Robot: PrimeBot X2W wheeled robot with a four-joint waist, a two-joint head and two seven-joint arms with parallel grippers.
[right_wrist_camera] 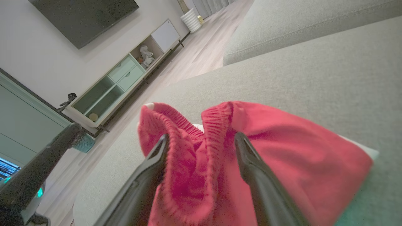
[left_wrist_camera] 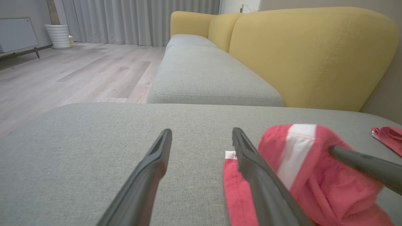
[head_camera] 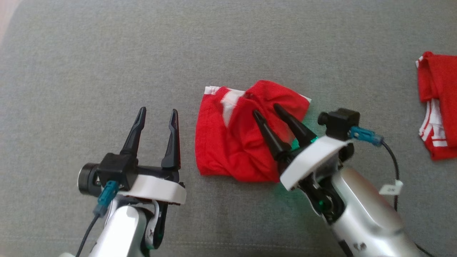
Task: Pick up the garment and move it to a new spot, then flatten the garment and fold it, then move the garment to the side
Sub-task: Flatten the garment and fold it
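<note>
From the head view, the red shorts (head_camera: 228, 142) lie in a crumpled heap near the middle of the grey cushion (head_camera: 107, 53), neither flattened nor folded. I judge that the flattening, the fold and the move aside are all left to do. Whether this is already the new spot I cannot tell. A second red garment (head_camera: 437, 107) lies well apart at the right edge. The right gripper (head_camera: 265, 109) reaches in from the lower right, its fingers spread over the heap. The left gripper (head_camera: 158, 110) sits just beside the shorts on their left, fingers wide and holding nothing.

From the left wrist view, the left gripper (left_wrist_camera: 201, 131) points its parted fingers across bare cushion, with the shorts (left_wrist_camera: 314, 175) bunched to one side.

From the right wrist view, the right gripper (right_wrist_camera: 201, 136) straddles a ridge of the shorts' elastic waistband (right_wrist_camera: 216, 125), its fingers apart and not pinching it.
</note>
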